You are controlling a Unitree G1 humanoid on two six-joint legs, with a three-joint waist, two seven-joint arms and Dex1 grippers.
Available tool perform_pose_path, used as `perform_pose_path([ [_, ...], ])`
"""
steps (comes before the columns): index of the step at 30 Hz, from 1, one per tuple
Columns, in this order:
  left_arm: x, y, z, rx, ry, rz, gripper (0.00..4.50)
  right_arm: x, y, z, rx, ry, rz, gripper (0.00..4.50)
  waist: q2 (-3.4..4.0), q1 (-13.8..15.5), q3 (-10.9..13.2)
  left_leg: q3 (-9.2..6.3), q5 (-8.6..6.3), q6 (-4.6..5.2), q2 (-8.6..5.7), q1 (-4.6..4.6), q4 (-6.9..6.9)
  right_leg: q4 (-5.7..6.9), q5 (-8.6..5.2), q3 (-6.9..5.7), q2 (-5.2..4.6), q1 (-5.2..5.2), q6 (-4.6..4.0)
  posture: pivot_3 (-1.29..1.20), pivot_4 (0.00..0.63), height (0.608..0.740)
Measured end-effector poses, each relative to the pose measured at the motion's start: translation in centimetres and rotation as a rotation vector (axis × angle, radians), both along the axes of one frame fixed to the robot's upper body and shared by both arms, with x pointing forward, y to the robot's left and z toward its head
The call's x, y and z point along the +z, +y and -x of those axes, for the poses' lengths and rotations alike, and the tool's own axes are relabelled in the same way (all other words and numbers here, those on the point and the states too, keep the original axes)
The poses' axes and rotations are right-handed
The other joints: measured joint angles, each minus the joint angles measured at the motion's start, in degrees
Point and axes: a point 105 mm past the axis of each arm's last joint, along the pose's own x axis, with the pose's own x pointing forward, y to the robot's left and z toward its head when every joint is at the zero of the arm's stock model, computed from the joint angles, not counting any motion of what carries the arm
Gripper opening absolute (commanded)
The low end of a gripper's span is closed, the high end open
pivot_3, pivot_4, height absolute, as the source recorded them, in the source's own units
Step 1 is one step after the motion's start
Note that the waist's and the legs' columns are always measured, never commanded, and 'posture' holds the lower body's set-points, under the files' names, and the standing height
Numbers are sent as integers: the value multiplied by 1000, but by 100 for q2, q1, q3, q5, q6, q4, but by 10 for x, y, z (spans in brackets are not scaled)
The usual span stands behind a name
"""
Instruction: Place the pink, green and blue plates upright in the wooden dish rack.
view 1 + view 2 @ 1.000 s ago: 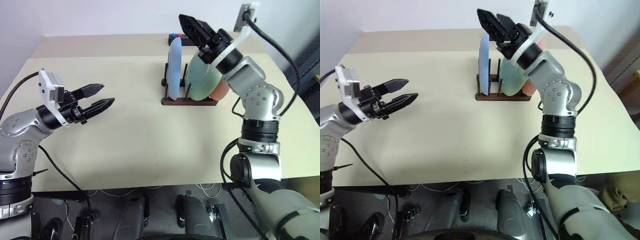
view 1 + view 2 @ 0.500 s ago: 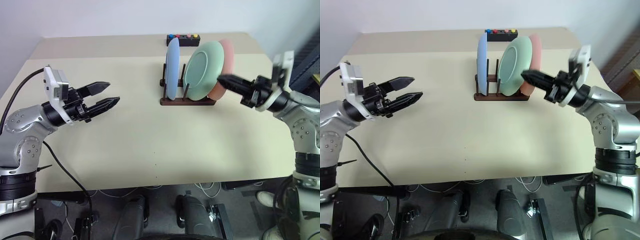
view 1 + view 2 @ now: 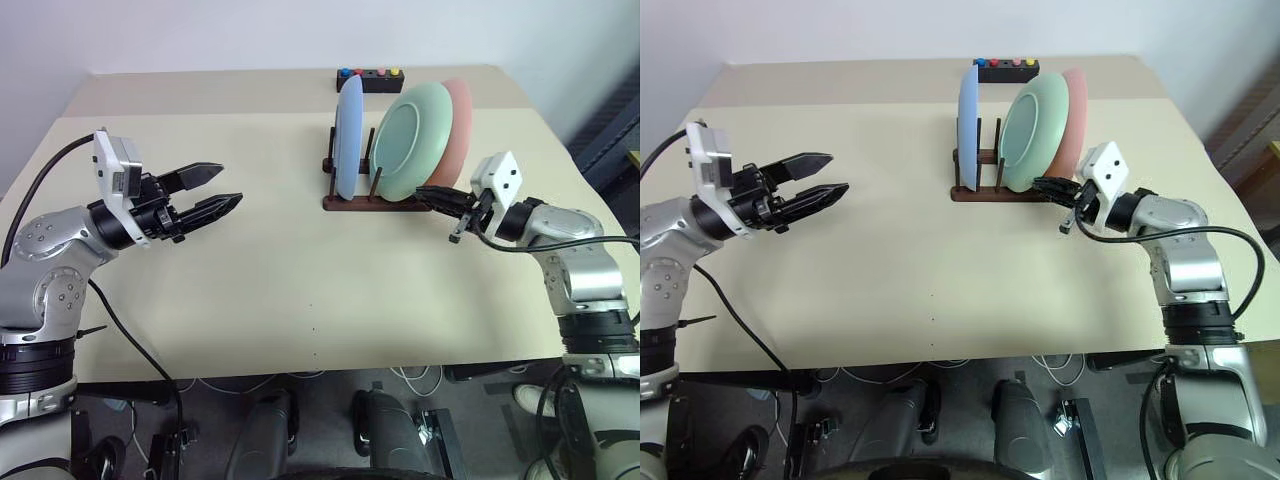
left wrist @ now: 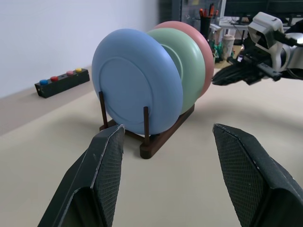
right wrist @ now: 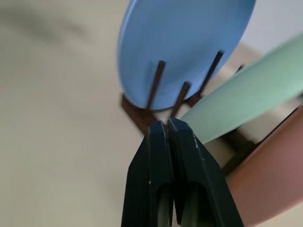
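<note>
Rack: small dark-brown wooden dish rack (image 3: 376, 202) with thin upright pegs, standing on the far half of the pale beige counter (image 3: 300, 290).
Blue plate: round matte light-blue plate (image 3: 348, 137), upright on edge between pegs at the rack's left end.
Green plate: round mint-green plate (image 3: 412, 140), in the rack beside the blue one, tilted back towards the right.
Pink plate: larger salmon-pink plate (image 3: 457, 130), rightmost of the three, leaning the same way behind the green plate; its foot is hidden, so its slot cannot be read.
Left tool: the left tool (image 3: 214, 190), fingers apart and empty, hovers level over the counter's left side, well apart from the rack and pointing at it.
Right tool: the right tool (image 3: 432, 194), black fingers together on nothing, points level at the rack's right end, just beside the green plate's lower edge.
Button box: a black box with coloured buttons (image 3: 369, 77) lies at the far edge behind the rack.
Step in hand: apparently a final check, since all three plates sit in the rack.
Good practice: keep the closed fingertips clear of the leaning green plate; any nudge should be slow and low on the rim, lest the plates topple or the light rack slide.
</note>
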Motion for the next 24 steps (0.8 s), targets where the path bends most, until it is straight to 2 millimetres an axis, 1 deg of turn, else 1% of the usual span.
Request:
perform_pose_path([
  [3,0,-1,0,2,3,-3,3048,5,-1,-4,-21,-107,64,77,0,-1,0,0,0,-1,0,0,0,0,0,0,0,0,0,0,150,735],
  [5,1,-2,1,0,0,-6,3048,5,1,-3,-14,-136,79,77,0,1,0,0,0,-1,0,0,0,0,0,0,0,2,0,0,150,735],
  [10,1,-2,1,0,2,-7,3048,3,5,-1,10,-154,90,77,0,0,0,-1,0,-1,0,0,1,0,0,0,0,2,0,0,150,735],
  [15,1,-2,1,-1,1,-7,3048,-6,3,3,17,-140,126,77,0,2,0,-2,0,-1,0,0,2,0,0,0,0,4,0,0,150,735],
  [24,7,-3,1,-10,-18,-8,3048,-8,-5,-2,-105,-275,253,77,0,-1,0,-3,2,-3,-1,1,2,2,0,0,1,4,0,0,150,735],
])
